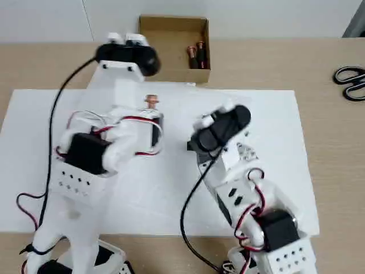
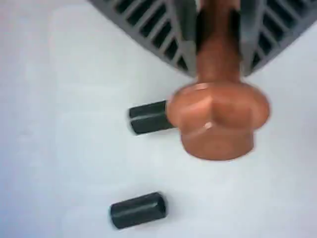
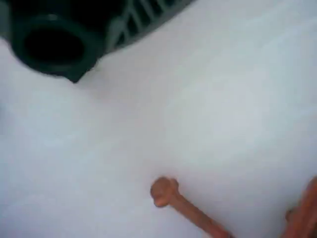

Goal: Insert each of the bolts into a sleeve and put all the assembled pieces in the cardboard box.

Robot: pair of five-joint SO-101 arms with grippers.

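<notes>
Left end effector (image 2: pixel 218 47): closed on a copper bolt (image 2: pixel 218 119), head outward, above the white sheet (image 2: pixel 59 124), where two loose sleeves (image 2: pixel 148 117) (image 2: pixel 137 210) lie apart. Right end effector (image 3: pixel 79 34): gripping a black sleeve (image 3: pixel 49 44), bore showing, with a spare bolt (image 3: pixel 183 206) lying on the sheet nearby. Cardboard box (image 1: pixel 171 28): far side of the desk (image 1: pixel 34 63), two assembled pieces (image 1: pixel 197 55) inside against one wall.

Scissors (image 1: pixel 349 81) lie on the wooden table (image 1: pixel 331 142), off the white sheet (image 1: pixel 171 194).
</notes>
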